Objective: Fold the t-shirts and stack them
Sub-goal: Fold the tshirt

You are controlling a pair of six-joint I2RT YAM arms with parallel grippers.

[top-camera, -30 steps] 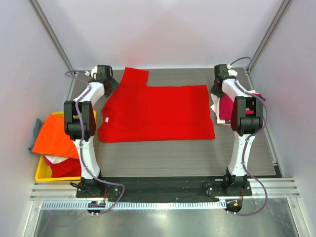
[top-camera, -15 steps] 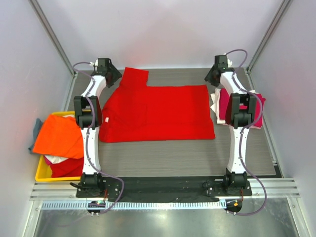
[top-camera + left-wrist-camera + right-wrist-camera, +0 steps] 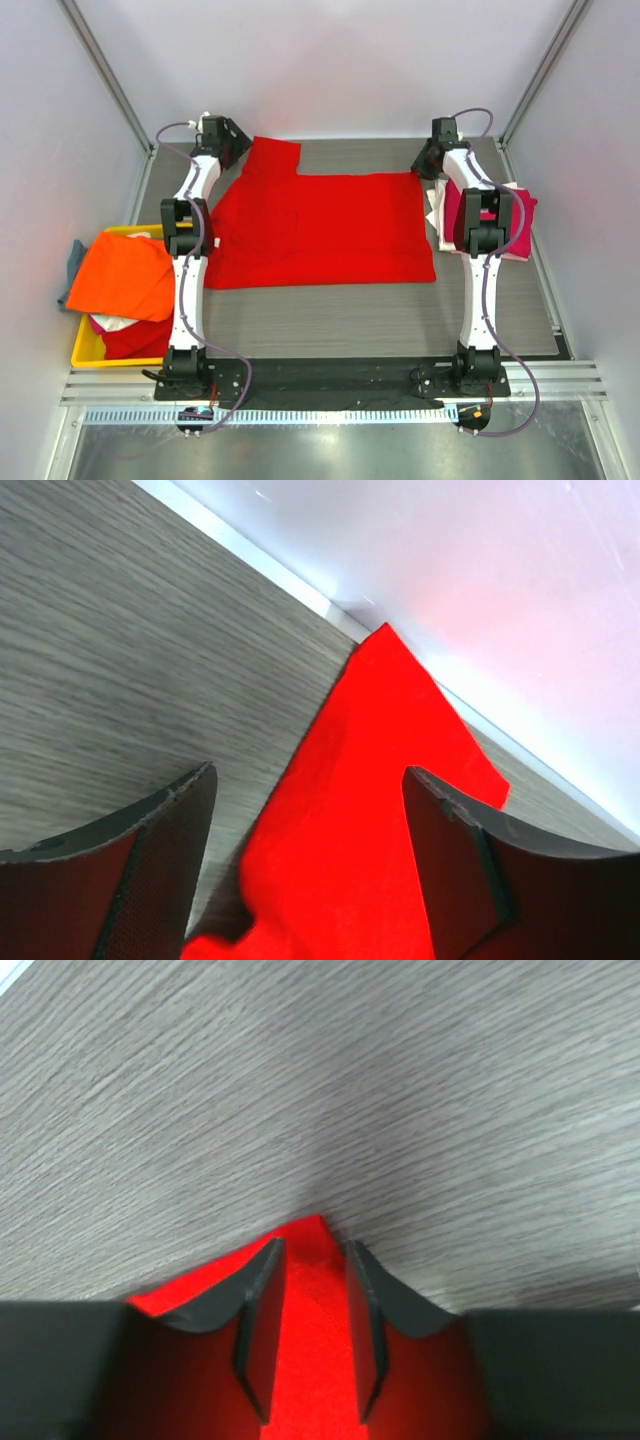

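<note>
A small pink stack [image 3: 452, 222] waits at the desk's [image 3: 330, 320] right edge, but the red t-shirt [image 3: 320, 230] lies unfolded at the far middle, left jaws wide open over its sleeve [image 3: 400, 710], right jaws slightly open astride its far right corner [image 3: 312, 1232], both empty.

From top I can't see fingertips of left gripper [image 3: 310, 780] or right gripper [image 3: 313, 1255]; both hidden from above. Right arm [image 3: 485, 225] hides middle of pink shirt [image 3: 452, 215]. Orange shirt [image 3: 125, 278] buries most of crate [image 3: 85, 355]. Both wrist views crop red shirt [image 3: 320, 225]; can't tell if right fingers [image 3: 258, 1310] touch it.
</note>
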